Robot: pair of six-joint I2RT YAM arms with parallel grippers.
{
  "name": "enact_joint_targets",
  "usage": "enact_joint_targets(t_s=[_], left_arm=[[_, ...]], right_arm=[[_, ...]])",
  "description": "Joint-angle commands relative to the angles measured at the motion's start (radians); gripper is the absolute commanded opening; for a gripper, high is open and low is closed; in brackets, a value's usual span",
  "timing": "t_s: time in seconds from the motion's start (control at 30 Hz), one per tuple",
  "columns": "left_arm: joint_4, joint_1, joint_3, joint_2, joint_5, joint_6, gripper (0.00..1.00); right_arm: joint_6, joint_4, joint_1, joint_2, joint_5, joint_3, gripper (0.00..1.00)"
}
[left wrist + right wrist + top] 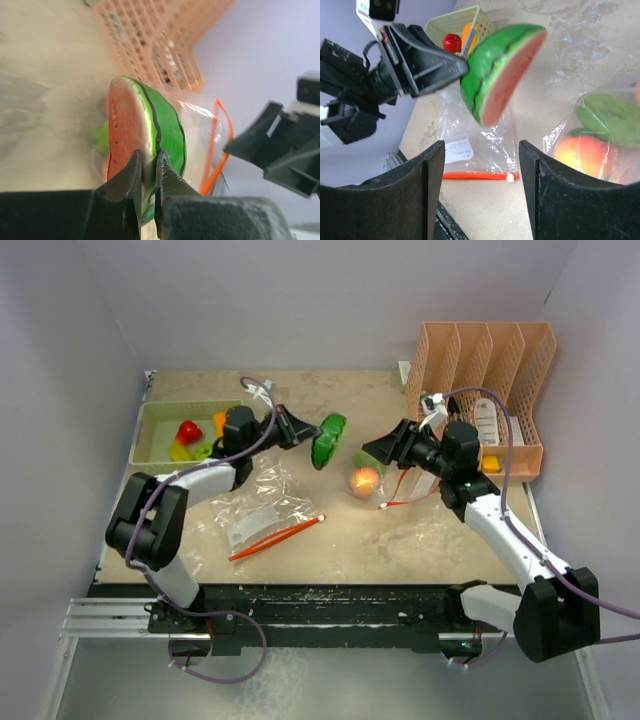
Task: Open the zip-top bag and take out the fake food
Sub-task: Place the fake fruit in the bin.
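My left gripper (pixel 308 433) (pixel 148 167) is shut on the rind edge of a fake watermelon slice (pixel 328 440) (pixel 142 125) (pixel 502 70), held in the air over the middle of the table. My right gripper (pixel 380 452) (pixel 481 150) is open and empty, just right of the slice. Beneath it lies a clear zip-top bag (pixel 385 485) (pixel 600 135) with an orange zip. Inside it are a peach (pixel 365 480) (pixel 585 152) and a green piece (pixel 612 117). More fake food (pixel 192 437) sits in the green basket (pixel 150 425).
A second clear bag (pixel 262 502) (pixel 470 135) with a paper label lies flat at front left, its orange zip strip (pixel 275 537) (pixel 477 176) along the near side. A peach-coloured slotted organiser (pixel 490 380) (pixel 160 40) stands at the back right.
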Motion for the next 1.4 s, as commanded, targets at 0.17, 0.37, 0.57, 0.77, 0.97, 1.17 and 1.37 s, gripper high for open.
enact_joint_targets(t_s=[0.17,0.37,0.57,0.77,0.97,1.17,1.37], left_arm=[[-0.58,0.229,0.104,-0.269,-0.238,0.221,0.0],[-0.862,0.397,0.217,-0.325,-0.364,0.336,0.0],[-1.025,0.477,0.266,-0.314,-0.581,0.424,0.0],[-1.092,0.5,0.354,-0.227,-0.693,0.444,0.07],[-1.088,0.504,0.411,-0.201,-0.709,0.432,0.72],[-1.049,0.501,0.401,-0.209,-0.65,0.408,0.83],[-0.968,0.335,0.328,-0.301,-0.656,0.406,0.82]], right_arm=[[-0.037,-0.004,-0.008,-0.041,-0.009,-0.007,0.63],[-0.022,0.035,-0.008,-0.024,-0.032,-0.026,0.63],[-0.024,0.041,-0.008,-0.017,-0.041,-0.031,0.63],[-0.027,0.04,-0.008,-0.021,-0.049,-0.037,0.63],[-0.025,0.038,-0.008,-0.034,-0.047,-0.053,0.63],[-0.025,0.027,-0.008,-0.049,-0.035,-0.056,0.63],[-0.126,-0.136,-0.008,-0.083,0.094,-0.002,0.63]])
